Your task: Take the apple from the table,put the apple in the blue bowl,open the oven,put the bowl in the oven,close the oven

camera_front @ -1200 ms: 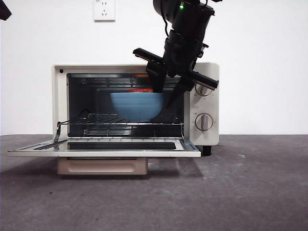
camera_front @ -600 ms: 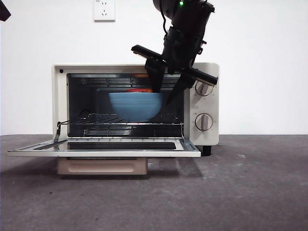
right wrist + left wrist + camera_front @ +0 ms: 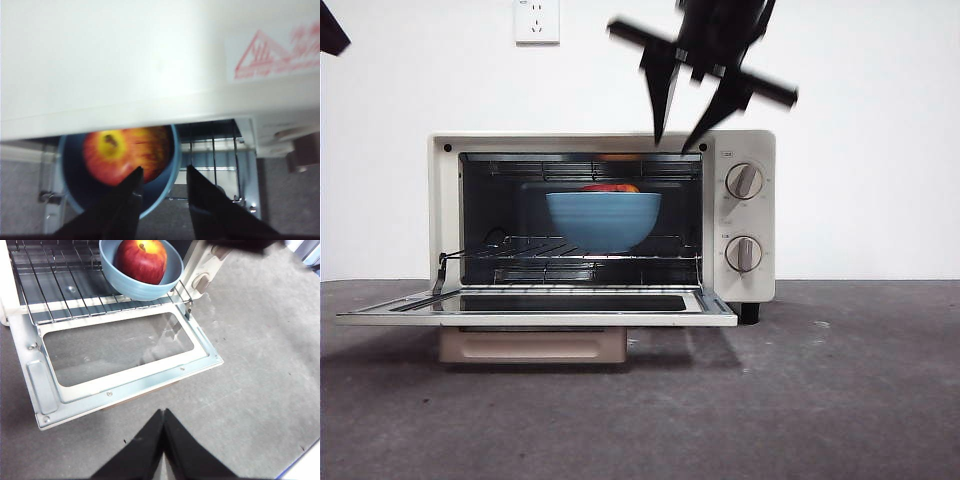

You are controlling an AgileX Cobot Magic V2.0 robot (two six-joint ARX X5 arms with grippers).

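The cream-white oven (image 3: 445, 220) stands with its door (image 3: 535, 305) folded down flat. Inside, on the wire rack (image 3: 55, 285), sits the blue bowl (image 3: 603, 220) holding the dark-red apple (image 3: 610, 187). My right gripper (image 3: 674, 143) hangs blurred just above the oven's top edge, open and holding nothing. The right wrist view looks down past the oven roof (image 3: 125, 60) at the apple (image 3: 125, 150) in the bowl (image 3: 75, 185), framed by my open right gripper (image 3: 164, 169). My left gripper (image 3: 163, 412) is shut over the table (image 3: 260, 380), in front of the lowered door (image 3: 150, 380), with bowl (image 3: 131, 287) and apple (image 3: 142, 260) beyond.
Two round knobs (image 3: 744, 182) sit on the oven's right panel. A wall socket (image 3: 537, 20) is on the white wall behind. My waiting left arm shows only as a black tip (image 3: 332, 30) at the top left corner.
My right gripper has let the bowl's rim go and risen out of the oven mouth to above its top. The bowl and apple stay on the rack.
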